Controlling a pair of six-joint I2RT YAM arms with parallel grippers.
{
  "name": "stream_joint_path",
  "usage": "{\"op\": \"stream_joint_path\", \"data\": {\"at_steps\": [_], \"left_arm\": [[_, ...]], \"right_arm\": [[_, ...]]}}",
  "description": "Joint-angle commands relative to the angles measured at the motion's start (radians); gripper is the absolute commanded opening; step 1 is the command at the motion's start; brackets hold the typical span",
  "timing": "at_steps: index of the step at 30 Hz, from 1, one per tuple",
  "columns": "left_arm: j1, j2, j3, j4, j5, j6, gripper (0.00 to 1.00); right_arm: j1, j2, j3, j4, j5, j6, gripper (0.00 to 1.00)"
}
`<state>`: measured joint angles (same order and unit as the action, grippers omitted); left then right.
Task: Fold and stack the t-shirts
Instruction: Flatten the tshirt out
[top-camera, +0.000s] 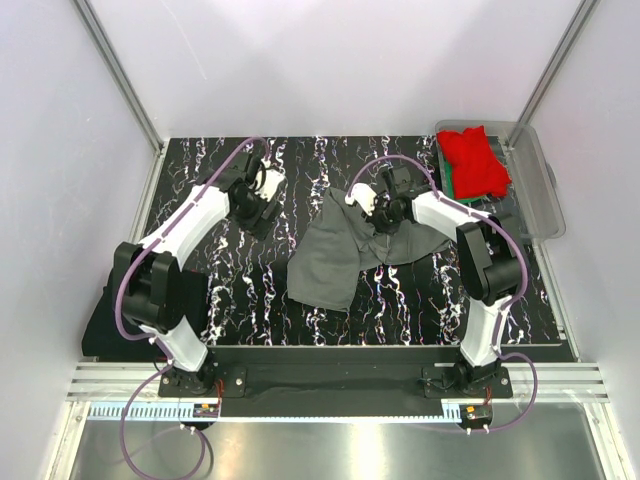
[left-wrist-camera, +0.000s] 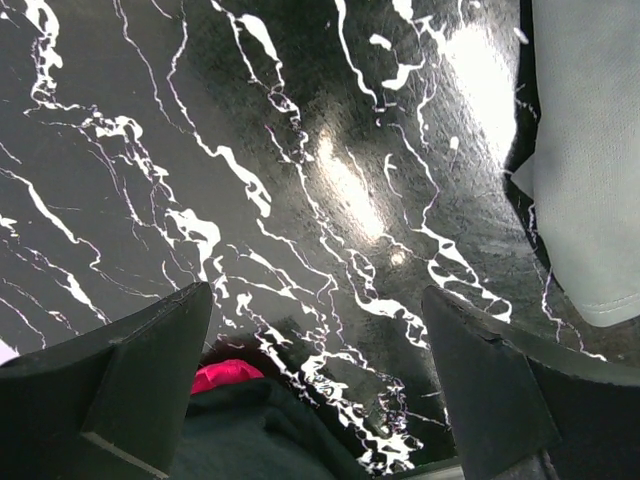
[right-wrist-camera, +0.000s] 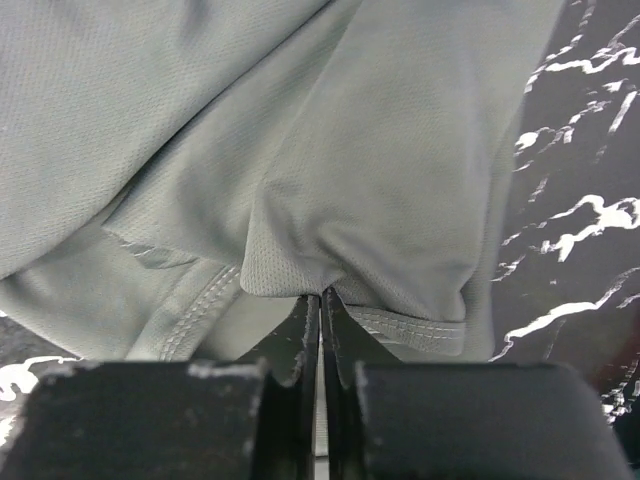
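A dark grey t-shirt (top-camera: 335, 255) lies crumpled in the middle of the marbled table. My right gripper (top-camera: 374, 218) is shut on a fold of it near a stitched hem, and the cloth (right-wrist-camera: 380, 170) bunches at the fingertips (right-wrist-camera: 320, 297). My left gripper (top-camera: 262, 212) is open and empty over bare table, left of the shirt. In the left wrist view the fingers (left-wrist-camera: 150, 350) stand wide apart and the shirt's edge (left-wrist-camera: 590, 150) shows at the right. A red t-shirt (top-camera: 476, 160) lies on a green one (top-camera: 451, 181) in the tub.
The clear plastic tub (top-camera: 535, 185) stands at the back right corner. A black cloth (top-camera: 100, 320) lies on the table's front left corner. A dark shape with a pink-red patch (left-wrist-camera: 225, 375) shows low between the left fingers; I cannot tell what it is.
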<state>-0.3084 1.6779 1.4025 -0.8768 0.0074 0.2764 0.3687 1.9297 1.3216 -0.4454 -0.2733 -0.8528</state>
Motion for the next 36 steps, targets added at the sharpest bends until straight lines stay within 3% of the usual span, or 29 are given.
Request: {"op": "stream_joint_path", "data": {"at_steps": [1,9,21,29,36], "left_arm": [[-0.014,-0.049,-0.010,-0.002,0.035,0.026,0.90],[-0.188,-0.098,-0.086,0.015,0.229,0.155,0.89],[-0.469,0.137,0.027,0.074,0.269,0.138,0.80],[-0.661,0.236,0.092,0.078,0.207,0.063,0.70],[-0.738,0.269,0.141,0.070,0.155,0.055,0.66]], "right_arm": [[0.004,-0.034,0.060,0.054,0.022,0.000,0.00],[0.004,-0.261,0.204,0.045,0.005,0.070,0.00],[-0.014,-0.095,0.310,0.037,0.135,0.110,0.00],[-0.097,-0.020,0.390,0.036,0.102,0.144,0.00],[-0.152,0.018,0.423,0.037,0.059,0.156,0.00]]}}
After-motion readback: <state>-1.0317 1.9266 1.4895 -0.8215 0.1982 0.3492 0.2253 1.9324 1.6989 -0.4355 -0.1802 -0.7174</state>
